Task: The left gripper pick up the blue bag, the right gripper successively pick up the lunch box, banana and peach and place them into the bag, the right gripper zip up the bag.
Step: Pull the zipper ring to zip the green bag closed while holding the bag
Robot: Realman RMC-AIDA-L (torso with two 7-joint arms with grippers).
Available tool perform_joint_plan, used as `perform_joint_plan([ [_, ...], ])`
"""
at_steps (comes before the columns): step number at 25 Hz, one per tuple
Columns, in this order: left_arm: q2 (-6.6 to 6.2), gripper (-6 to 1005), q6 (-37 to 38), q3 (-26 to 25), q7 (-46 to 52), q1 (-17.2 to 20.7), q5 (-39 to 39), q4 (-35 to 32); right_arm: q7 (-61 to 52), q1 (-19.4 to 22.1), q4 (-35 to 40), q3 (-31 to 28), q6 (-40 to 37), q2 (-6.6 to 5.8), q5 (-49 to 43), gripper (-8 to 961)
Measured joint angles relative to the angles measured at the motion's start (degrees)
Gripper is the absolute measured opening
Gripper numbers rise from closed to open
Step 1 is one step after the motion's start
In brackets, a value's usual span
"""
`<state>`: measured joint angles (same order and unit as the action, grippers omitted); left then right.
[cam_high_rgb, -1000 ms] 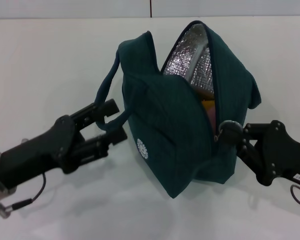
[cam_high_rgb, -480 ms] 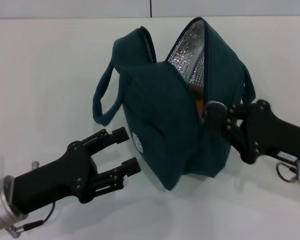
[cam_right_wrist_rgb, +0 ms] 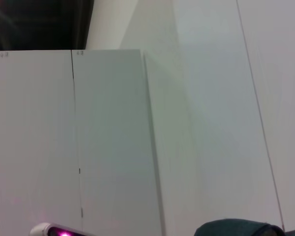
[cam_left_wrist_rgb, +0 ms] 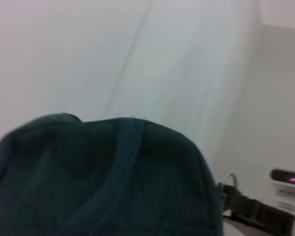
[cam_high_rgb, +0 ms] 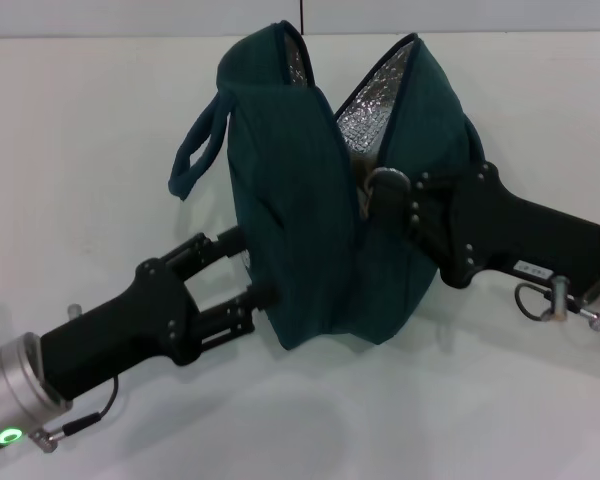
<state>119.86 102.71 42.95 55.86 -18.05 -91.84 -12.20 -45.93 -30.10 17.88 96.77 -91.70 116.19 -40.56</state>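
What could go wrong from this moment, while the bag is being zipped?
1. The left gripper has its open fingers against the side of the blue bag and holds no handle; the bag may slide or tip when pulled.
2. The right gripper is at the zip, with silver lining exposed; the top is wide open, so the zip might jam or slip free.

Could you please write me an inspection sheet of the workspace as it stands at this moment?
Surface: white table, bare where visible.
Job's things: blue bag upright, zip partly open, silver lining showing; a tan item partly visible inside.
Clutter: nothing seen.
Grippers: left gripper open, fingers against the bag's lower side, handle free; right gripper at the zip opening, fingers hidden.
Cables: thin black cable at the left wrist; another looped under the right arm.
Surroundings: white wall panels.
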Motion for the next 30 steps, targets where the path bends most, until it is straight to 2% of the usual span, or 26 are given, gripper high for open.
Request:
perform_joint_plan([
  [8,0.02,816,-2.06,0.35,-0.59,-3.27,1.26,3.01,0.11,-0.95,0.6,0.94,1.95,0.0,1.35,42],
  [13,-0.02,813,-4.85,0.43,2.26,-6.02,1.19,4.25,0.18,-1.5,0.68,0.97,2.65,0.0,1.37,44],
  [24,0.02,808,-12.04,0.19,6.97,-8.54,1.81,4.3,0.27,-1.95,2.07,0.97,3.99,0.0,1.37,48],
  [30,-0.03,565,-12.37,0.57,5.89,-9.05,1.52,3.8,0.3,-1.98,2.08,0.97,4.17,0.0,1.54,50],
])
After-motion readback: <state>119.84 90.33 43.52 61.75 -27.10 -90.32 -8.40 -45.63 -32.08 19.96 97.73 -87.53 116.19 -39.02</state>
